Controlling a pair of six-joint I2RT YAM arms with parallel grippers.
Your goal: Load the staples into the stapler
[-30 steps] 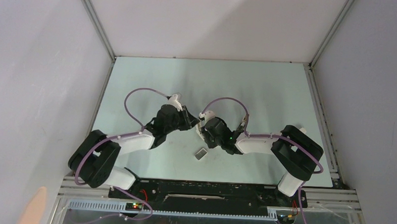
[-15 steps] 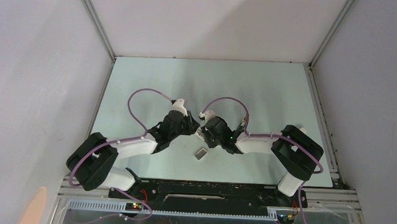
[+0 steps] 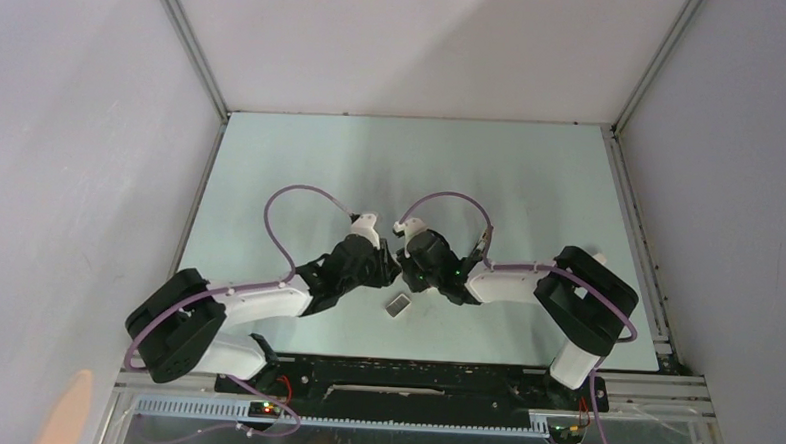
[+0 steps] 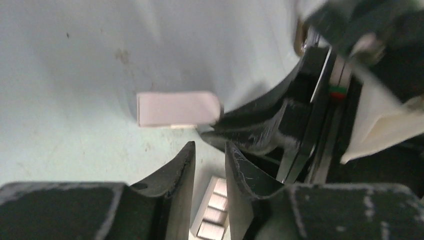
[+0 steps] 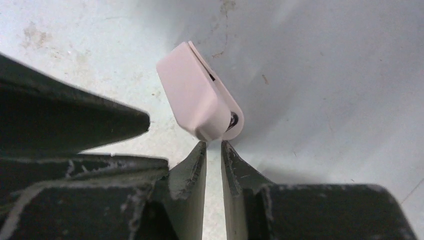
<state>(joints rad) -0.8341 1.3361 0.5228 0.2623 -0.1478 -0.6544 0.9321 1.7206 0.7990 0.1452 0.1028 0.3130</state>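
One small grey block of staples (image 3: 398, 303) lies flat and loose on the tabletop (image 3: 422, 163), just to the near side of both claws and touching neither. In the left wrist view it shows through the gap of the left claw (image 4: 209, 147), beyond the fingertips.

Left claw: fingers slightly apart with a narrow gap, nothing between them.

Stapler (image 5: 197, 92): pale pink, elongated, directly ahead of the right claw (image 5: 213, 143), with its rounded hinge end just beyond the fingertips.

Right claw: jaws almost closed, nothing between them, that hinge end just beyond the tips. The stapler's body projects forward, tilted to the claw's left.

The two claws stand tip to tip, close together. The stapler lies ahead of the left claw, apart from its fingers.
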